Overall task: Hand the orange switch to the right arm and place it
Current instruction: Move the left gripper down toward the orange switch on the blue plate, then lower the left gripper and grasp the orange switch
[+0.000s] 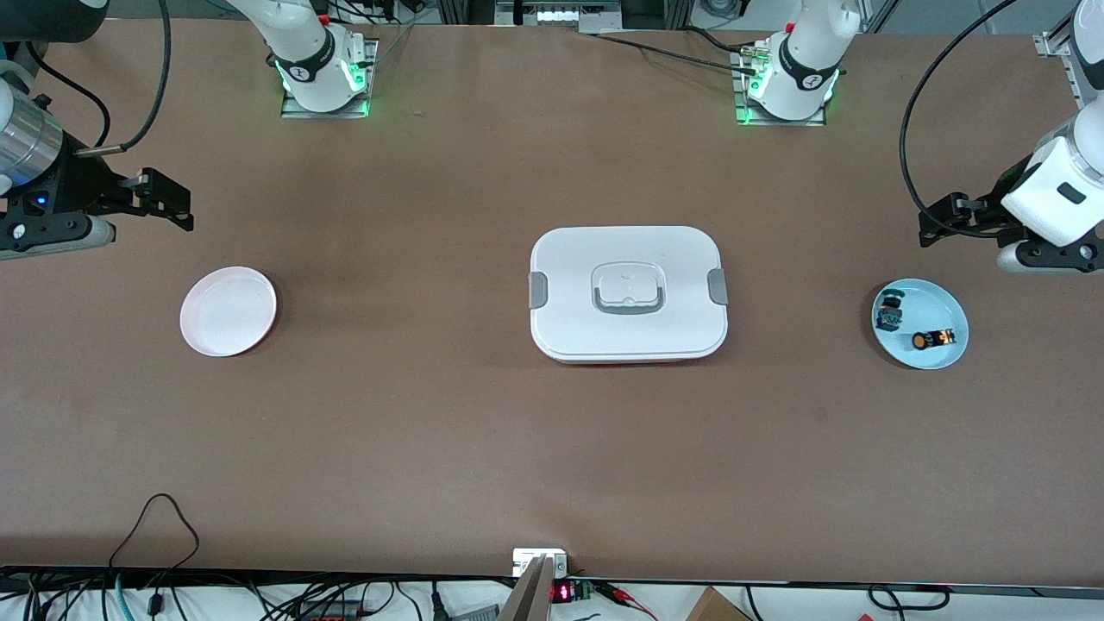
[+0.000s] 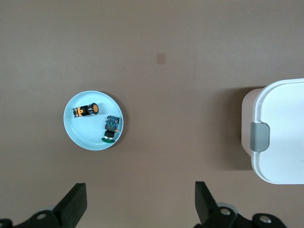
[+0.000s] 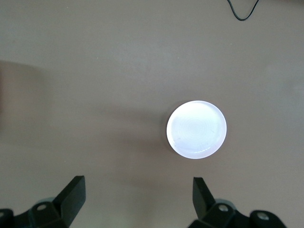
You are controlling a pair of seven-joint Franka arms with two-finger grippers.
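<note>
The big white plastic box with grey clips [image 2: 280, 130] runs off the edge of the left wrist view, so only one end of it shows there. The tiny black switch with the round orange button [image 1: 934, 339] and the small blue-green and black part [image 1: 889, 311] beside it on the light blue round plate [image 1: 947, 304] show clearly in the left wrist view. Both white robot arms are cut off at the sides of the front view.
</note>
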